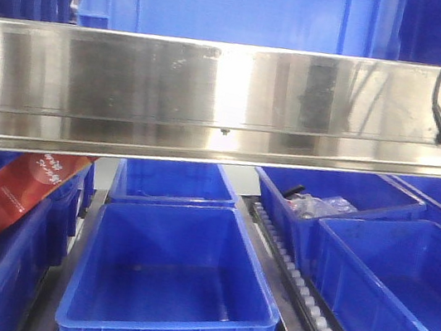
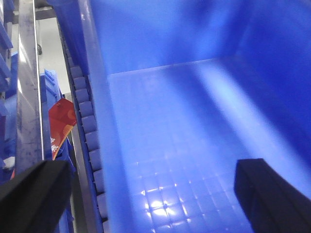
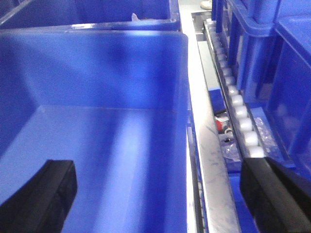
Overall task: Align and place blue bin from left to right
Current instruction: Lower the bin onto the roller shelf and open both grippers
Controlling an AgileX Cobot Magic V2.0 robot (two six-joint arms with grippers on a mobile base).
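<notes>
Blue bin [image 1: 221, 2] on upper shelf behind steel rail [image 1: 214, 97], left claw [image 2: 155, 187] spread wide over its inside floor, right claw [image 3: 160, 194] spread astride its right wall, roller track [image 3: 238, 109] just beside.

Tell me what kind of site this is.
Probably a warehouse or factory flow rack: rows of blue bins sit in lanes, a roller track runs between them, and a stainless steel shelf rail crosses above with a lighter blue bin on it.
</notes>
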